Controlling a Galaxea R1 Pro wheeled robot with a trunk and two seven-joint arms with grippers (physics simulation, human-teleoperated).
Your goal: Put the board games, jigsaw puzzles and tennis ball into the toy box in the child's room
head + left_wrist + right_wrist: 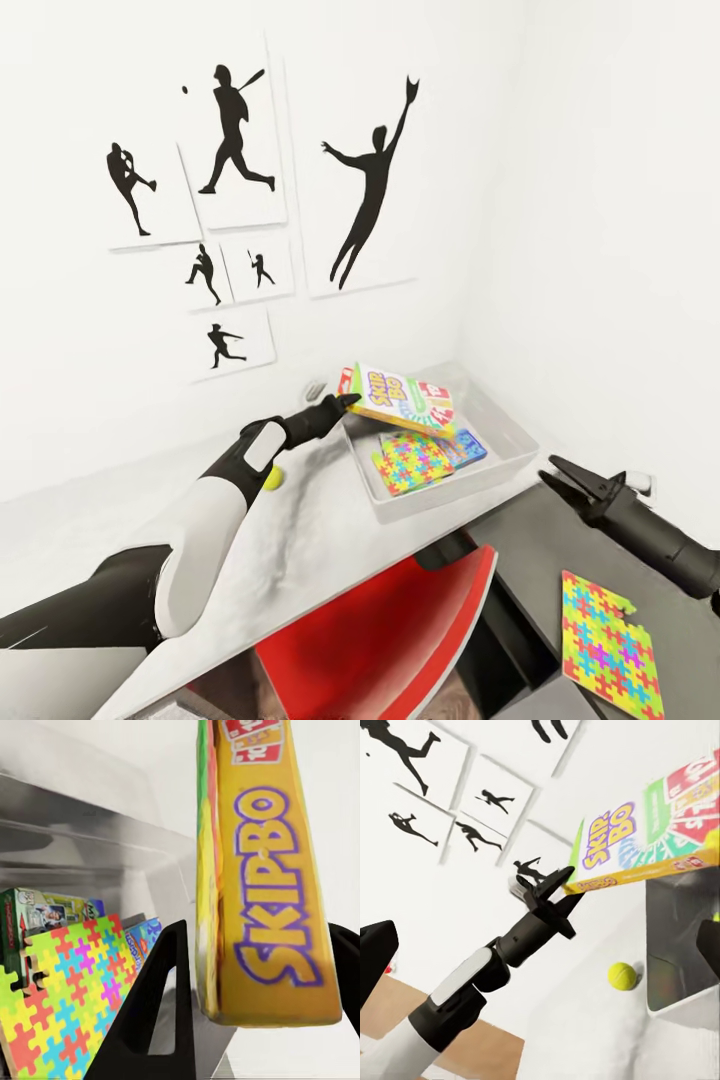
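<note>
My left gripper is shut on the corner of the yellow "SKIP BO" board game, which hangs tilted over the far-left corner of the grey toy box. In the left wrist view the game sits between both fingers. Inside the toy box lie a jigsaw puzzle, a blue board game and a green-edged board game. The tennis ball rests on the table beside my left wrist. A second jigsaw puzzle lies on the lower dark desk. My right gripper is open and holds nothing.
A red chair stands tucked under the table's front edge. The toy box fills the table's far corner against two white walls. Black sports-silhouette pictures hang on the back wall. The dark grey desk adjoins at the right.
</note>
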